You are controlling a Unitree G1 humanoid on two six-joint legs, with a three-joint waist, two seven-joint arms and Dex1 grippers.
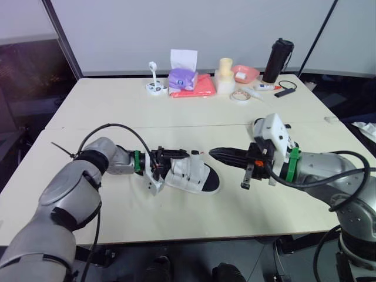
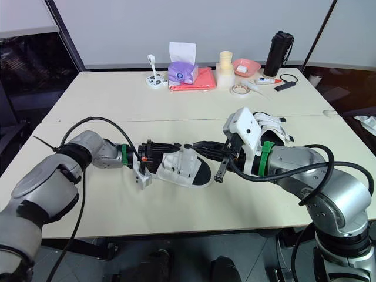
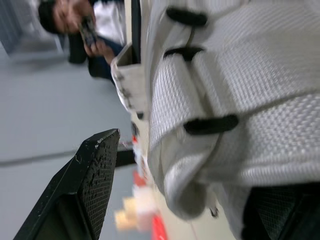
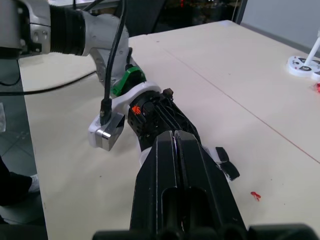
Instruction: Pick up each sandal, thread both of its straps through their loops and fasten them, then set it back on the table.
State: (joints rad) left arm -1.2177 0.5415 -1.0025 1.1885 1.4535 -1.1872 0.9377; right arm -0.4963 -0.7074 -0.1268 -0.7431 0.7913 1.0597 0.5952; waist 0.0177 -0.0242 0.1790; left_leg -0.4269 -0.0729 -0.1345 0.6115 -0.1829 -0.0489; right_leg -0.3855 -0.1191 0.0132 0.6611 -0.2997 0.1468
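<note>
A white sandal [image 1: 197, 176] with a black sole lies at the front middle of the table [image 1: 117, 117]. My left gripper [image 1: 179, 156] is part open around its heel end. Seen up close in the left wrist view, its woven straps [image 3: 240, 85] run through black loops between my fingers [image 3: 85, 190]. My right gripper [image 1: 214, 154] is shut with nothing visible in it. It points left, with its tips just short of the sandal's toe end. Its fingers [image 4: 172, 150] cover most of the sandal in the right wrist view. A second white sandal [image 2: 273, 126] lies behind my right wrist.
Along the far edge stand a purple tissue box [image 1: 182, 78], a pink cloth [image 1: 197, 88], a pink bowl [image 1: 245, 73], a black bottle [image 1: 278, 60], a tape roll [image 1: 239, 95] and a small white stand [image 1: 154, 87]. A person [image 3: 75, 20] sits near the table.
</note>
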